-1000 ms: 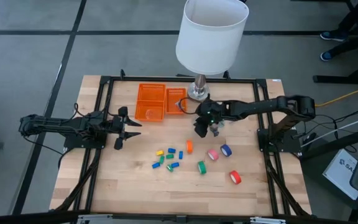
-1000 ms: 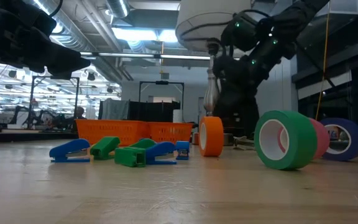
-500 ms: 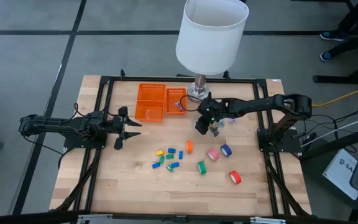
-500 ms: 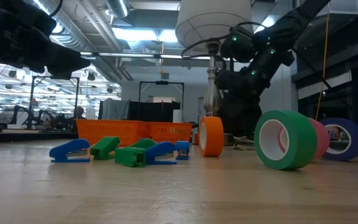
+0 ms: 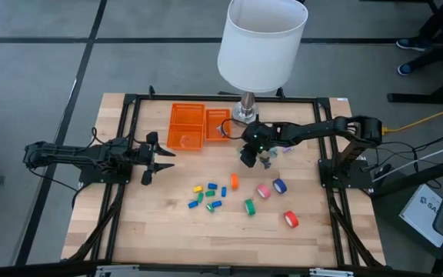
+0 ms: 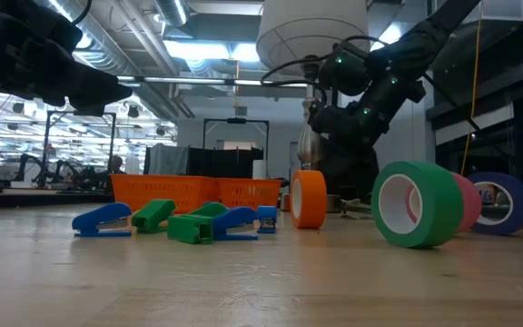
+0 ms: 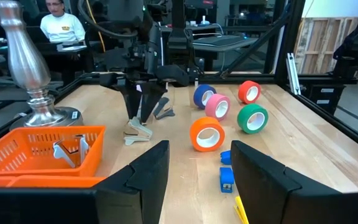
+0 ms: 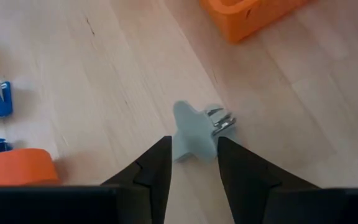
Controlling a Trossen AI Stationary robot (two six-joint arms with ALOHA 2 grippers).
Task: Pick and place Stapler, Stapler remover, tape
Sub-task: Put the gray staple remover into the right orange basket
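My right gripper [image 5: 247, 158] hangs over the table's far middle, just right of the orange basket [image 5: 197, 127], open above a grey-blue stapler remover [image 8: 194, 132]. Two stapler removers [image 7: 136, 132] lie on the wood under and beside it, and another lies in the basket [image 7: 67, 151]. Tape rolls stand on edge to the near right: orange [image 5: 234, 181], pink [image 5: 263, 191], blue [image 5: 280, 185], green [image 5: 249, 206] and red [image 5: 291, 219]. Small staplers [image 5: 206, 196] lie in a cluster at mid-table. My left gripper [image 5: 157, 157] waits open at the table's left. My right gripper has its two fingertips open over the stapler remover's grey-blue plastic body [image 8: 190, 142]. The fingers come from above, pointing down. The remover lies on the wood, with its metal claws [image 8: 222, 122] sticking out to one side.
A lamp with a silver base [image 5: 244, 115] and a wide white shade [image 5: 261, 42] stands just beyond the right gripper. A black frame [image 5: 129, 100] runs along the table's edges. Bare wood lies near the near edge. A person sits in the room beyond the table [image 7: 61, 25].
The right gripper has moved a little toward the table's left, toward the orange basket. The tape rolls, the staplers and the left arm have stayed put.
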